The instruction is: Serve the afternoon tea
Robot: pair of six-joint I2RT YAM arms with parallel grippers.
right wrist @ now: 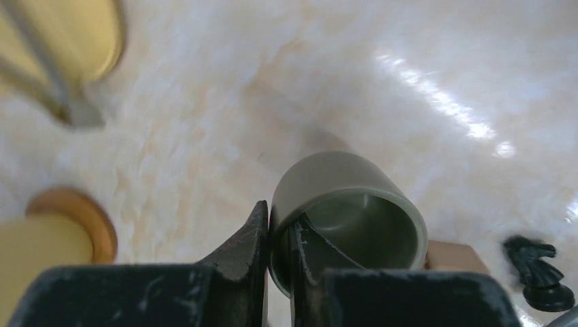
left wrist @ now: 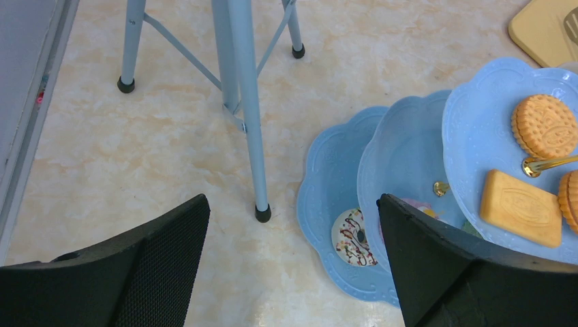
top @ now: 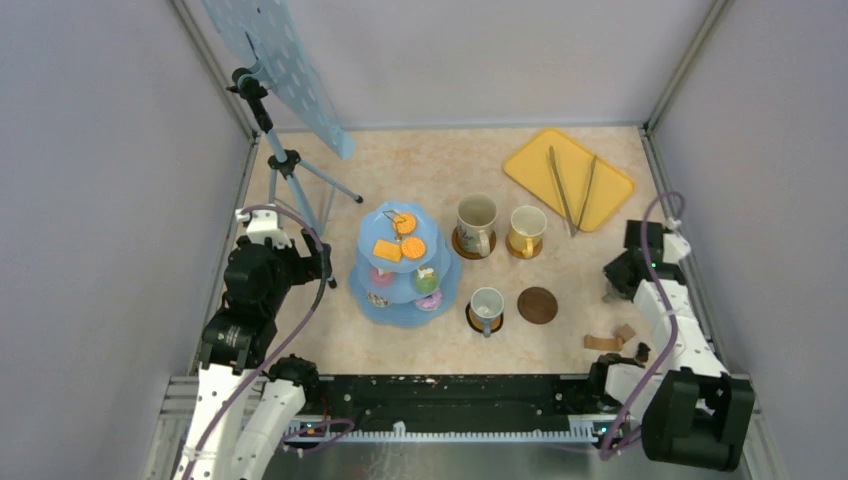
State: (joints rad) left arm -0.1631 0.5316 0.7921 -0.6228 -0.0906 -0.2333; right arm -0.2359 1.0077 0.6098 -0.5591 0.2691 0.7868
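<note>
Two grippers, right gripper (right wrist: 276, 235) pinching the rim of the grey mug (right wrist: 354, 197) over the right of the table (top: 420, 165), near a bare coaster (top: 537, 305), left gripper (left wrist: 293, 204) wide open beside the blue cake stand (left wrist: 327, 170).

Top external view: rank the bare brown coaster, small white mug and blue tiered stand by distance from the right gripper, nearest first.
1. The bare brown coaster, just left of the right gripper.
2. The small white mug, further left.
3. The blue tiered stand, farthest left.
</note>
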